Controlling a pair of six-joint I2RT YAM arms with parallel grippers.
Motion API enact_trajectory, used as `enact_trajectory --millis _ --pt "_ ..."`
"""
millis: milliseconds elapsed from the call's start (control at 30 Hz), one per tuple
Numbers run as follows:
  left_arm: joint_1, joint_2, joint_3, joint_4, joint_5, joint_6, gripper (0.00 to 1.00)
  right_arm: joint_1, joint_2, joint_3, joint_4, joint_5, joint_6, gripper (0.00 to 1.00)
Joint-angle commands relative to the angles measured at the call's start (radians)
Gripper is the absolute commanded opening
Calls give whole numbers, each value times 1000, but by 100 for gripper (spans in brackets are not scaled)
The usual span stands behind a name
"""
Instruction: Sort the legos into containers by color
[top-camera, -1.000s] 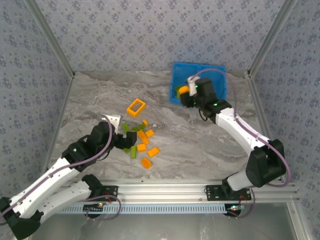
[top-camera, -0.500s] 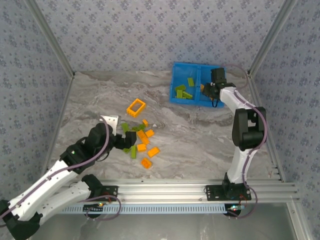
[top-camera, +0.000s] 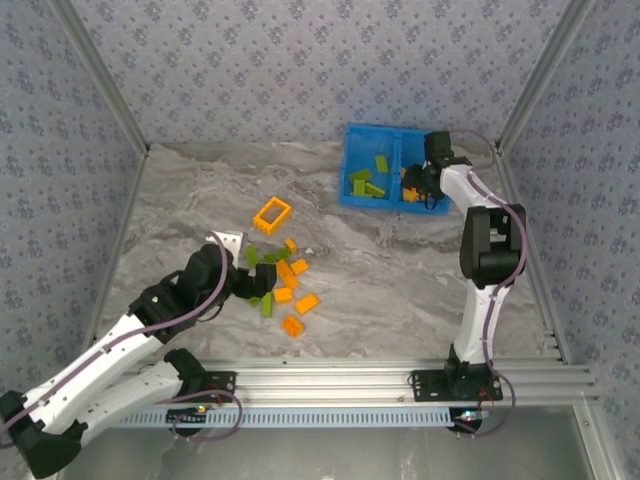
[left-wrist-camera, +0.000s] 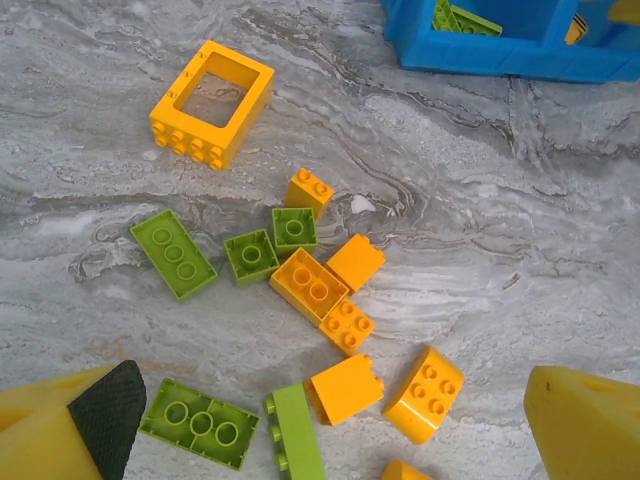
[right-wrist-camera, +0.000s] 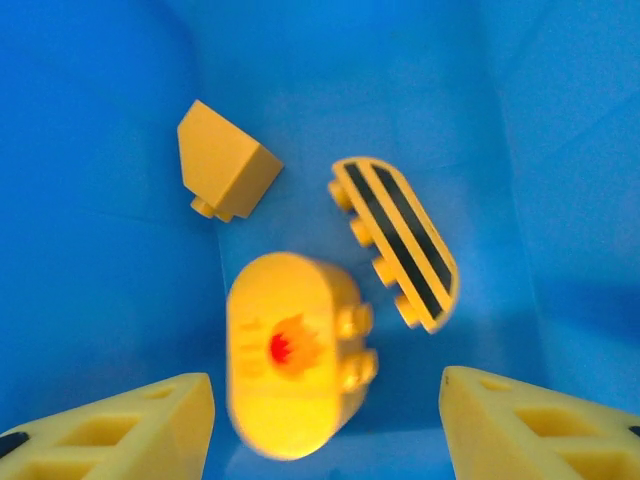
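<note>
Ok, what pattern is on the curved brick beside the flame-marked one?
Black stripes on orange; the curved brick shows best in the right wrist view.

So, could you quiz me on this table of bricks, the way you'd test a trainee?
1. True or false: the open orange frame lies on the table, outside the blue bin.
2. Seen from above, the bricks in the bin's left compartment are: A orange, B lime green, C blue.
3. How many orange pieces lie below the right tool in its own camera?
Key: 1 true; 2 B; 3 three.
</note>
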Motion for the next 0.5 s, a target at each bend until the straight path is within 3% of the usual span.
enact_trajectory --millis 0,100,200,333,467 --pt "5 -6 7 43 1 -13 99 16 -130 -20 -22 40 -17 66" --pt "4 -1 10 45 -9 -13 99 50 -232 -91 -2 39 -23 65" --pt "4 0 18 36 -56 -25 99 127 -352 -219 70 -44 -26 65" --pt "4 -7 23 31 -108 -25 99 339 -462 -350 130 -97 -100 67" --pt "6 3 37 23 -82 4 99 530 -417 -360 131 -144 -112 68"
